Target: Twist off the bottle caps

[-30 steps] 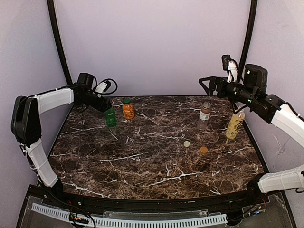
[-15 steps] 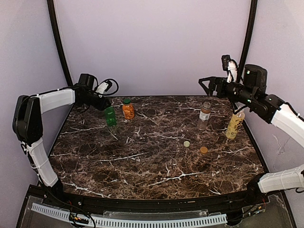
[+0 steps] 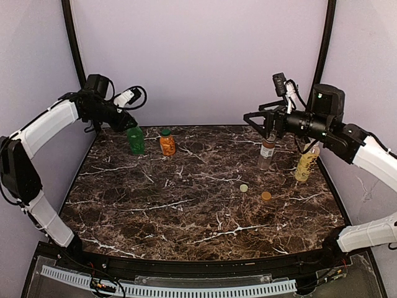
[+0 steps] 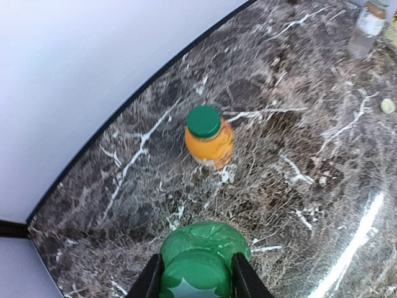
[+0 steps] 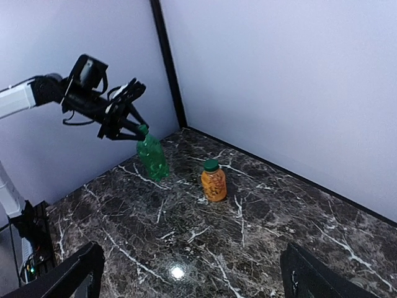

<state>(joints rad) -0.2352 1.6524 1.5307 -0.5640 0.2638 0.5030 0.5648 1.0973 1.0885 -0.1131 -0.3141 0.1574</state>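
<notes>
My left gripper [image 3: 127,123] is shut on the green cap [image 4: 195,273] of the all-green bottle [image 3: 135,141] and holds it slightly tilted near the table's back left corner; its fingers [image 4: 151,282] flank the cap. The squat orange bottle [image 3: 167,143] with a green cap stands just right of it and also shows in the left wrist view [image 4: 209,138]. The clear bottle with brown label [image 3: 267,151] and the pale yellow bottle [image 3: 306,163] stand at the right. My right gripper [image 3: 255,121] is open and empty, up in the air above and left of the clear bottle.
Two loose caps lie on the marble table [image 3: 186,211]: a pale one [image 3: 244,187] and an orange one [image 3: 266,195]. Purple walls close in the back and sides. The right wrist view shows the green bottle [image 5: 152,158] and orange bottle [image 5: 213,181] far off.
My left gripper has lifted the green bottle up and slightly left. My right arm has swung left, its open gripper now past the clear bottle.
</notes>
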